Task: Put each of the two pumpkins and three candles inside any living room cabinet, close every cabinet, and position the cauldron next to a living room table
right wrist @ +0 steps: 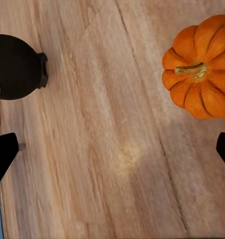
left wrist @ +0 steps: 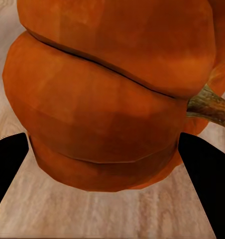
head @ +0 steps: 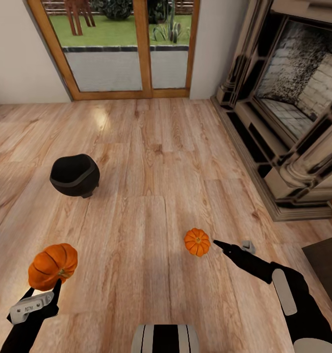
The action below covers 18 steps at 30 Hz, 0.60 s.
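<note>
We hold one pumpkin (head: 53,265) clamped in the left gripper (head: 40,294) at lower left, clear of the floor for carrying, while the right gripper (head: 219,244), jaws wide, reaches toward the second pumpkin (head: 197,241) at lower centre, cauldron (head: 74,175) mid-left.

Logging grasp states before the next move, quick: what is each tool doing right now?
Left tool: shut on a pumpkin, lifted off the floor.
Right tool: open, holding nothing, beside the second pumpkin.
</note>
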Motion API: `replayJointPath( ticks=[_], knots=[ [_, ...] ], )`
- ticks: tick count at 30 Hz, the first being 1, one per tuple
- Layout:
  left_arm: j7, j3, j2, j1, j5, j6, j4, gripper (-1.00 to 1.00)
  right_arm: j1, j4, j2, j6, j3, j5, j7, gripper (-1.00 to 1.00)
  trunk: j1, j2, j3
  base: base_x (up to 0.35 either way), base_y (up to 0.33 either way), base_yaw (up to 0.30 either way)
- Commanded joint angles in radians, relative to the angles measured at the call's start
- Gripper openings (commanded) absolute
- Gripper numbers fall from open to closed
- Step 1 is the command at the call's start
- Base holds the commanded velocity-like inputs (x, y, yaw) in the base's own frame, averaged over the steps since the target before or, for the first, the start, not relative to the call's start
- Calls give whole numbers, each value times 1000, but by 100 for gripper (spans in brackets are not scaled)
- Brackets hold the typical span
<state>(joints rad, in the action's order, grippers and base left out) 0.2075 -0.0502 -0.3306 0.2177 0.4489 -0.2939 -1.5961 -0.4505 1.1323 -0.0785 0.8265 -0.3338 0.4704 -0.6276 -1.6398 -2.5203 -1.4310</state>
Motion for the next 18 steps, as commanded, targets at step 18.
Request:
replayJointPath(
  ticks=[18],
  knots=[
    [0, -12, 27, -35, 5, 2, -2, -100, -4, -62, 11, 5, -105, 8, 152, 100, 0, 0, 0, -25, -1, 0]
  ],
)
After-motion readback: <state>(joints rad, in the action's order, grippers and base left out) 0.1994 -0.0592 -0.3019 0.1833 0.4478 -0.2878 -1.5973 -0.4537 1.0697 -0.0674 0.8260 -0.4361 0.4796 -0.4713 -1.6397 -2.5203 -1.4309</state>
